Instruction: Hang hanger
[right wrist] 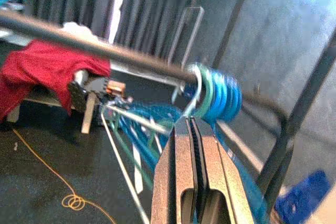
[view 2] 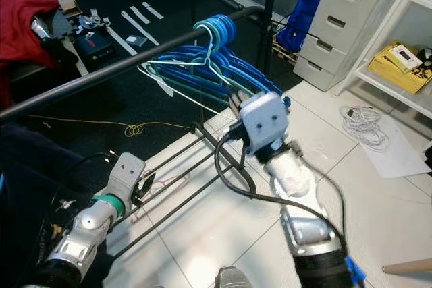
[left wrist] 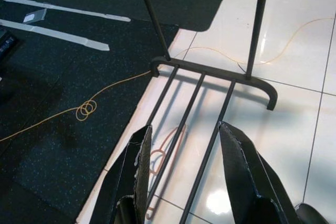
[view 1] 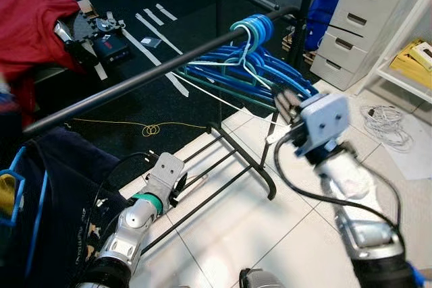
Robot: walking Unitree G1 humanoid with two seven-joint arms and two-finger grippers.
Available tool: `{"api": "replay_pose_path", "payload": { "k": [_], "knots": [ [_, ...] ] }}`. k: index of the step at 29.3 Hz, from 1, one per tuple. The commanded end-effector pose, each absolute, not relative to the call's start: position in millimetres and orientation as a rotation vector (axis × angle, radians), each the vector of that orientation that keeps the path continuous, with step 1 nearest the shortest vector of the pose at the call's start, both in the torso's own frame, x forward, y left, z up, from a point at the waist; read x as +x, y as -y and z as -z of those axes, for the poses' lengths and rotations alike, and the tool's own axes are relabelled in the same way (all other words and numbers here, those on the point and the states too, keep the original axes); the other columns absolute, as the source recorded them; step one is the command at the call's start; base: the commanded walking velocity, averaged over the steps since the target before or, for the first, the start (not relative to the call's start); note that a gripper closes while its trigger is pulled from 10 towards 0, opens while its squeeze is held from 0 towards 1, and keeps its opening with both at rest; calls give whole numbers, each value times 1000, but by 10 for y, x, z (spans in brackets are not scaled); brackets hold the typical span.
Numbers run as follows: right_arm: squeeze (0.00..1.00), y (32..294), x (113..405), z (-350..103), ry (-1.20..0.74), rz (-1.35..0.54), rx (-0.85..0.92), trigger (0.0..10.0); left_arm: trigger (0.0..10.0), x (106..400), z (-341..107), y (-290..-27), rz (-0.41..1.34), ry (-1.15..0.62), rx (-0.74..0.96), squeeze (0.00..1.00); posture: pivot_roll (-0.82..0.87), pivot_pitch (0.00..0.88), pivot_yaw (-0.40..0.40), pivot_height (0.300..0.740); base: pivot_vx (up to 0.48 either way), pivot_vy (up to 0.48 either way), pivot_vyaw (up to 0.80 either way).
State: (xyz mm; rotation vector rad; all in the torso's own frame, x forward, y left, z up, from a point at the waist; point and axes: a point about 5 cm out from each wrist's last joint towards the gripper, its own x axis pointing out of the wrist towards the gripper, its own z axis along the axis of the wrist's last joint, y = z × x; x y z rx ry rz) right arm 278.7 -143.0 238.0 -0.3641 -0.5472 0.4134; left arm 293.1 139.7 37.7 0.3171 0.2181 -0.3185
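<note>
My right gripper (right wrist: 195,129) is pinched shut just under the rail (view 1: 135,80), fingers pressed together with nothing clearly between them. The pale green hanger (view 1: 233,65) hangs hooked beside the blue hangers (view 1: 283,75). My left gripper (left wrist: 184,140) idles low with its 2 fingers spread, empty, over the rack's base (left wrist: 210,72).

Blue and teal hangers (view 1: 260,65); black rail (view 1: 148,75); red cloth (view 1: 30,15); white tiles (view 1: 297,234); yellow cord (view 1: 145,126)

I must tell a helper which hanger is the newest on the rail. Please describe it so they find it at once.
Find the black clothes rail that crosses the room. Near its far end hangs a bunch of blue and teal hangers, next to the right gripper. The pale, whitish-green hanger is at the front of the bunch; its neighbours are darker blue and teal.
</note>
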Motion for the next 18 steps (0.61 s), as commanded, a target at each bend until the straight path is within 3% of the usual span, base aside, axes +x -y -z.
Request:
{"api": "replay_pose_path", "payload": {
  "k": [1,4,7,10,14,18],
  "knots": [
    [0,1449,2765,-2415,547,-418,-348,10000,10000,2904,-333,-1400,330,-242,332,0,-180,52,104,740,0,0,0],
    [0,1530,2713,-2571,566,-442,-365,10000,10000,2906,-332,-1392,334,-243,331,0,-182,56,105,740,0,0,0],
    [0,1487,2508,-2772,592,-623,-305,10000,10000,2908,-333,-1392,338,-243,335,0,-182,56,110,740,0,0,0],
    [0,1487,2508,-2772,592,-623,-305,10000,10000,2908,-333,-1392,338,-243,335,0,-182,56,110,740,0,0,0],
    [0,1449,2119,-3289,736,-901,-148,10000,10000,2920,-335,-1390,342,-246,338,0,-188,58,112,740,0,0,0],
    [0,1475,2017,-3360,719,-972,-174,10000,10000,2923,-333,-1387,344,-246,340,0,-190,56,110,740,0,0,0]
  ]
}}
